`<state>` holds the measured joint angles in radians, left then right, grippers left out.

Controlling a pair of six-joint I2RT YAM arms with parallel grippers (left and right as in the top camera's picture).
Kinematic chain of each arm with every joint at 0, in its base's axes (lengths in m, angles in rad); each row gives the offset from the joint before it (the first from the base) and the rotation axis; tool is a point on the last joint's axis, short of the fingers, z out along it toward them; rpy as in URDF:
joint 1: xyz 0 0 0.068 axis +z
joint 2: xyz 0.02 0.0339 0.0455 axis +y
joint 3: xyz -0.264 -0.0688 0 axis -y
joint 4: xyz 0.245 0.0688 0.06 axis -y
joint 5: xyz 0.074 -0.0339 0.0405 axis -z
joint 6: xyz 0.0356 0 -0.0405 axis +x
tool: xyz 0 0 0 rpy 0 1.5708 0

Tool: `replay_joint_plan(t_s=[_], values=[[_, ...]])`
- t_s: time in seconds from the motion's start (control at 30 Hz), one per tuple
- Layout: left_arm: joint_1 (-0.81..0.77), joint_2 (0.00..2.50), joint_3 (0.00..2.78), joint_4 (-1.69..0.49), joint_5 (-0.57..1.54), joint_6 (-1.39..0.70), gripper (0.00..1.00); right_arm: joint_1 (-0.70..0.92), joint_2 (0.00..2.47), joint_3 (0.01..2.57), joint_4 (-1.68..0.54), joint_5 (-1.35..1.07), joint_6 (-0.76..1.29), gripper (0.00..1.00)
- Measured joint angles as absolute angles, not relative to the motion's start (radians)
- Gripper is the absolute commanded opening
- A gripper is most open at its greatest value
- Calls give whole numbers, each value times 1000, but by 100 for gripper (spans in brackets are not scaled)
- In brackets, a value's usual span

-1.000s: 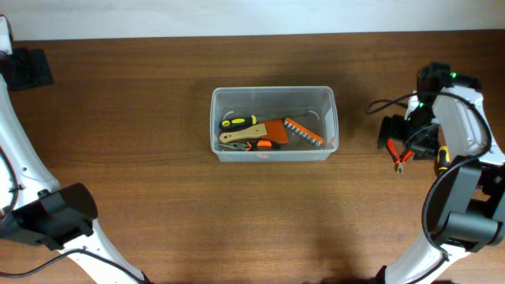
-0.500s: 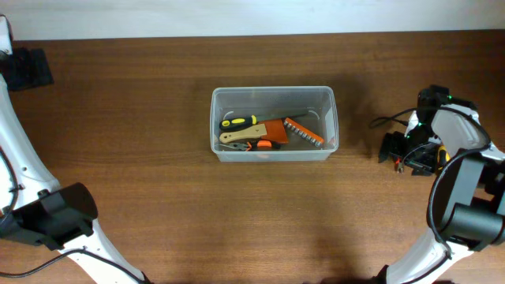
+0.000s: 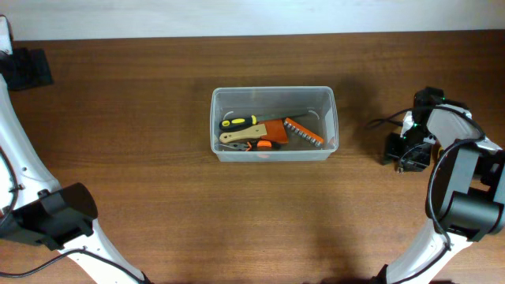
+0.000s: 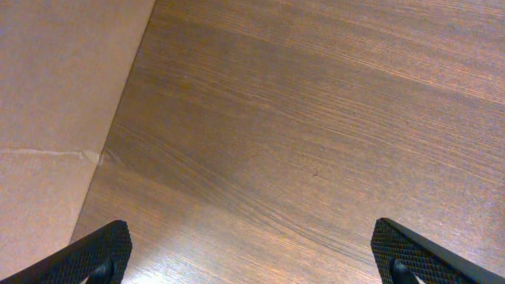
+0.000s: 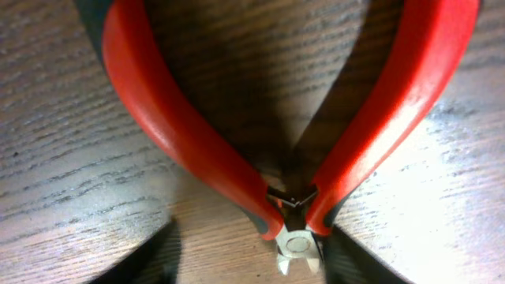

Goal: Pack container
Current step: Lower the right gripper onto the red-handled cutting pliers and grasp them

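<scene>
Container [image 3: 272,88] far half free, near half blocked w/ tools [image 3: 268,132].

Left arm [image 3: 17,158]: white links, black joints, runs up left edge of overhead frame from large black joint at lower left. Left gripper [image 3: 26,69]: black, at upper left corner of overhead frame. In wrist view, its black textured fingertips [image 4: 99,248] sit in lower left and lower right corners, spread wide. Right arm [image 3: 456,130]: white and black, folded at right edge, wrist bent down. Right gripper [image 3: 404,151]: black, at mid right, pointing down; finger spacing unreadable.
</scene>
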<state>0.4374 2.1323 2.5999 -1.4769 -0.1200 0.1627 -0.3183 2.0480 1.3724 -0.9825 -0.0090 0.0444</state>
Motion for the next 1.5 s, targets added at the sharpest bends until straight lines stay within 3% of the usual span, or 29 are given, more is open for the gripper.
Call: replay_joint_plan(t_s=[0.53, 0.57, 0.6, 0.63, 0.67, 0.8, 0.9, 1.0, 1.13, 1.37, 1.5], values=[[437, 2132, 2600, -1477, -120, 163, 99, -318, 2048, 1374, -963, -4, 37, 23], [437, 2132, 2600, -1477, -120, 163, 99, -318, 2048, 1374, -963, -3, 37, 35], [437, 2132, 2600, -1477, -120, 163, 99, -318, 2048, 1374, -963, -3, 37, 57], [437, 2132, 2600, -1477, -120, 163, 99, -318, 2048, 1374, -963, -3, 40, 67], [437, 2132, 2600, -1477, -120, 163, 99, -318, 2048, 1374, -963, -5, 38, 73], [437, 2132, 2600, -1477, -120, 163, 99, -318, 2048, 1375, -960, -3, 39, 76], [437, 2132, 2600, -1477, -120, 163, 99, -318, 2048, 1375, -956, -3, 39, 74], [437, 2132, 2600, -1477, -120, 163, 99, -318, 2048, 1375, -949, -3, 45, 65], [437, 2132, 2600, -1477, -120, 163, 99, -318, 2048, 1375, -923, -4, 95, 63], [437, 2132, 2600, -1477, -120, 163, 99, -318, 2048, 1377, -886, -1, 149, 32], [437, 2132, 2600, -1477, -120, 163, 99, -318, 2048, 1377, -885, 2, 162, 31]])
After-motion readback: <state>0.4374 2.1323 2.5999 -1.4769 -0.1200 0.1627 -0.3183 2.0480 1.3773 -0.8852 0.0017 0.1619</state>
